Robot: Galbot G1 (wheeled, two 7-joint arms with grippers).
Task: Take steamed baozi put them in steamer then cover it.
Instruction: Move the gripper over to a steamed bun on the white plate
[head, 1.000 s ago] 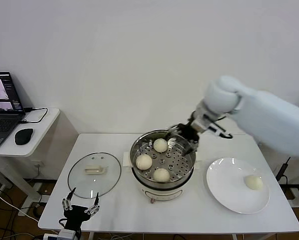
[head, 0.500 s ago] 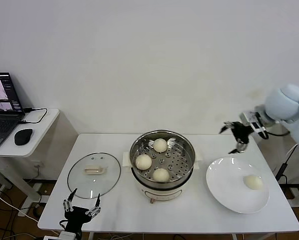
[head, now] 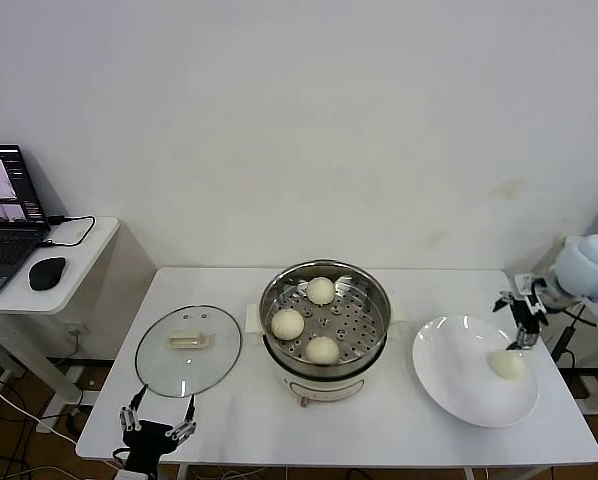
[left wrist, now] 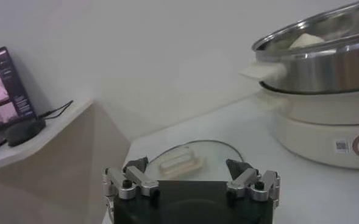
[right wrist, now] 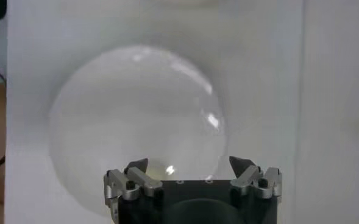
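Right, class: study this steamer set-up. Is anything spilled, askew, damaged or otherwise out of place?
Nothing stands out. Three baozi sit in the upright steamer, one bun waits on the plate, the lid lies flat beside the steamer, and the right claw hangs open above the plate's far edge.

White table [head: 379, 420], glass cover [head: 188, 349], steamer [head: 325, 325], white plate [head: 459, 385]

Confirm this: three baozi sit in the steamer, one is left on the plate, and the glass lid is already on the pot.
Not quite. The head view shows the glass lid lying on the table left of the steamer, which stands uncovered. The rest holds: three baozi in the steamer, one on the plate.
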